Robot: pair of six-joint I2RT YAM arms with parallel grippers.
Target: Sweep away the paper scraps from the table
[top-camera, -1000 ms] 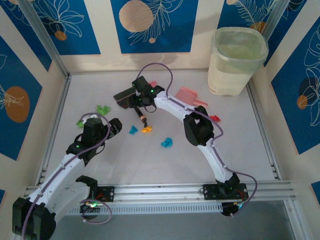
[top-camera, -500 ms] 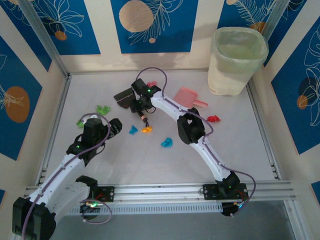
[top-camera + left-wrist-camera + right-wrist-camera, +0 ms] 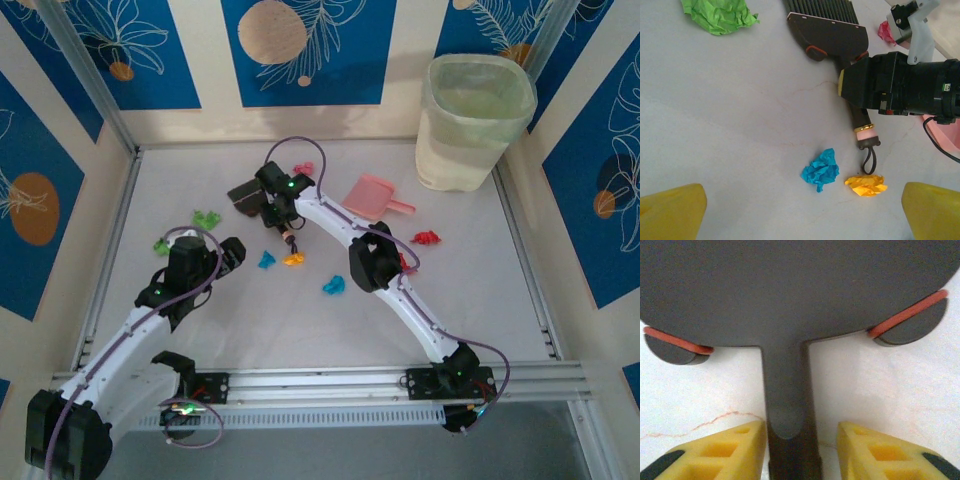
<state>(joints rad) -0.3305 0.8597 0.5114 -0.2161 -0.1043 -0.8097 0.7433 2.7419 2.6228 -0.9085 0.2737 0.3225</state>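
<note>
The right gripper (image 3: pixel 800 442) has narrowed around the brush (image 3: pixel 790 290) handle, upper centre overhead; a gap remains on one side. Verify your grip before sweeping paper scraps (image 3: pixel 821 169).

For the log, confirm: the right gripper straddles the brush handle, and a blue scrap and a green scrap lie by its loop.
Wrong colour: the left wrist view shows an orange scrap, not a green one, beside the blue scrap at the loop of the brush. The right gripper does straddle the handle.

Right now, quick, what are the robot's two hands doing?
Left gripper: open, empty.
Right gripper: around the brush handle; cannot tell if gripped.
</note>
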